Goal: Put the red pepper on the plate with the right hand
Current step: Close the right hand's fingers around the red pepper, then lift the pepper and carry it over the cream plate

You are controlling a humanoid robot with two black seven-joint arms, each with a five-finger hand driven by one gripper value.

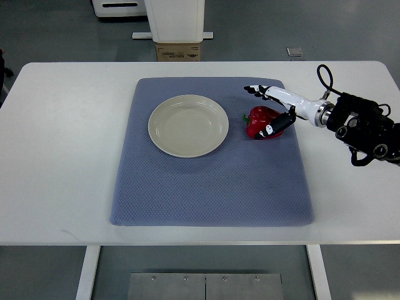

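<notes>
A red pepper (257, 121) with a green stem lies on the blue mat (206, 187), just right of the cream plate (187, 125). My right hand (270, 110) reaches in from the right edge and sits over the pepper's right side. Its thumb rests against the pepper's front right, while the white fingers (259, 91) stretch out above and beyond it, spread and not closed round it. The plate is bare. My left arm does not show.
The mat covers the middle of a white table (62, 156). A cardboard box (179, 51) and a white stand base sit on the floor beyond the far edge. My right forearm's black housing (365, 128) hangs over the table's right side.
</notes>
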